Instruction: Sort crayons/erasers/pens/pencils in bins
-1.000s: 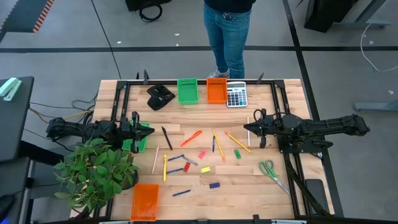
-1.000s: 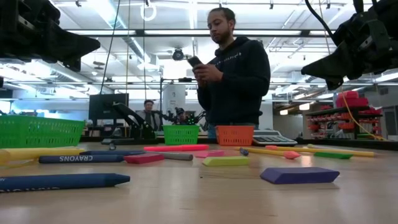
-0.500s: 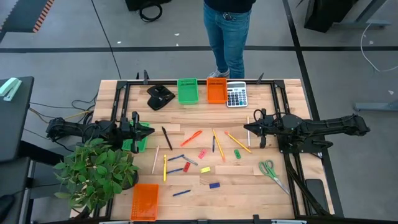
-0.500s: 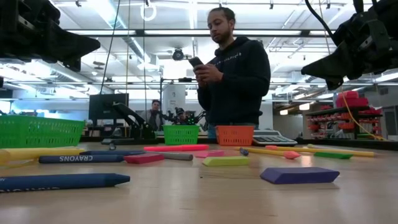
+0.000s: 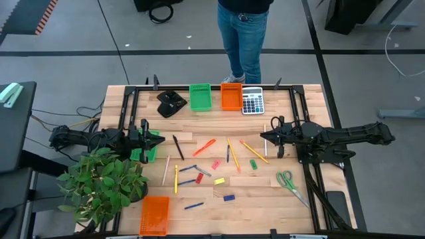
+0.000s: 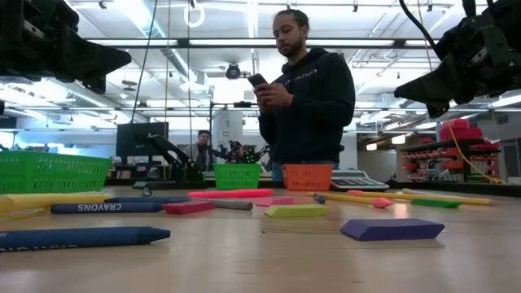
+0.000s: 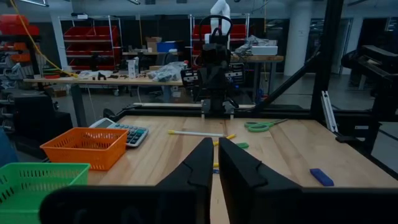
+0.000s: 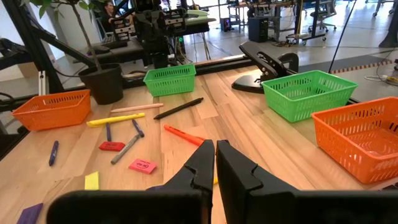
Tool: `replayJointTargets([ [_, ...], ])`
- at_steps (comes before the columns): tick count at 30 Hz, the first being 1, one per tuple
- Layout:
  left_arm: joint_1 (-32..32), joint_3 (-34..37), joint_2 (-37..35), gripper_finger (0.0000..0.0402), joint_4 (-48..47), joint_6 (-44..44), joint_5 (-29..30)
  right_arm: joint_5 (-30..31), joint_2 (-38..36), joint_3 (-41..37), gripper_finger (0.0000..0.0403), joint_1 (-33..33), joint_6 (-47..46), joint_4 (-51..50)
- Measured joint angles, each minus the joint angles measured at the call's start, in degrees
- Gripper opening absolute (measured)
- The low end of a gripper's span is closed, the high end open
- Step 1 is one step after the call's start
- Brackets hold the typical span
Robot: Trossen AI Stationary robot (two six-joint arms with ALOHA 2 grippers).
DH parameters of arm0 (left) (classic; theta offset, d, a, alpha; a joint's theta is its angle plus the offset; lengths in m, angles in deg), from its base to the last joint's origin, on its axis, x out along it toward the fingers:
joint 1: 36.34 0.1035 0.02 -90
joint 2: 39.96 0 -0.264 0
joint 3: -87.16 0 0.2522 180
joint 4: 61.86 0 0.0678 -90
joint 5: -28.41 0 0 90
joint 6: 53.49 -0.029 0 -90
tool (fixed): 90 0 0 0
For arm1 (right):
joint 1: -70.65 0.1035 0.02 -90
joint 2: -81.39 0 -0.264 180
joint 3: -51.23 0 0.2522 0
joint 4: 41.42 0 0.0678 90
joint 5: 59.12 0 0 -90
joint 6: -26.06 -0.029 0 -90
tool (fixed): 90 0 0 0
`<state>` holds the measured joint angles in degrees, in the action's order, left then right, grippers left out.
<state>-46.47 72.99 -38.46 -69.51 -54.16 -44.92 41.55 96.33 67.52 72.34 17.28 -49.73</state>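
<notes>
Crayons, erasers, pens and pencils lie scattered on the middle of the wooden table: an orange-red crayon [image 5: 204,147], a black pen [image 5: 178,147], yellow pencils [image 5: 254,151], a pink eraser [image 5: 215,164] and a blue eraser [image 5: 229,197]. Two bins, green [image 5: 200,97] and orange [image 5: 231,97], stand at the far edge. Another green bin [image 5: 143,151] sits under my left arm, and an orange bin [image 5: 155,214] at the near left. My left gripper [image 5: 161,139] hovers shut and empty at the left. My right gripper [image 5: 267,137] hovers shut and empty at the right, near a pale pencil [image 5: 265,131].
A grey calculator [image 5: 252,101] and a black stapler [image 5: 170,103] stand at the far edge. Green-handled scissors [image 5: 289,182] lie at the near right. A potted plant [image 5: 103,182] overhangs the near left corner. A person [image 5: 242,33] stands behind the far edge, holding a phone.
</notes>
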Motion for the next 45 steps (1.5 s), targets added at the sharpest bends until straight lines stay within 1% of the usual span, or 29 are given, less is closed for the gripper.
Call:
replayJointTargets([
  [10,0.00,0.00,0.00,0.0025,0.02,0.02,-0.02,-0.01,0.00,0.01,0.0023,-0.01,0.00,0.00],
  [20,-0.01,0.00,-0.01,0.0034,0.13,0.02,0.00,-0.01,0.00,0.02,0.0023,-0.02,0.00,0.00],
  [31,0.00,0.00,0.00,0.0025,0.28,0.04,0.00,-0.01,0.00,0.02,0.0023,0.00,0.00,0.00],
  [35,-0.02,0.00,-0.01,0.0028,2.24,1.33,0.00,0.01,0.00,0.01,0.0023,-0.01,0.00,0.00],
  [41,-0.02,0.00,0.00,0.0036,8.07,1.65,0.01,-0.01,0.00,0.02,0.0023,0.00,0.00,0.00],
  [45,-0.02,0.02,-0.01,0.0036,9.03,5.92,0.10,0.00,0.00,0.02,0.0023,0.00,-1.16,0.02],
])
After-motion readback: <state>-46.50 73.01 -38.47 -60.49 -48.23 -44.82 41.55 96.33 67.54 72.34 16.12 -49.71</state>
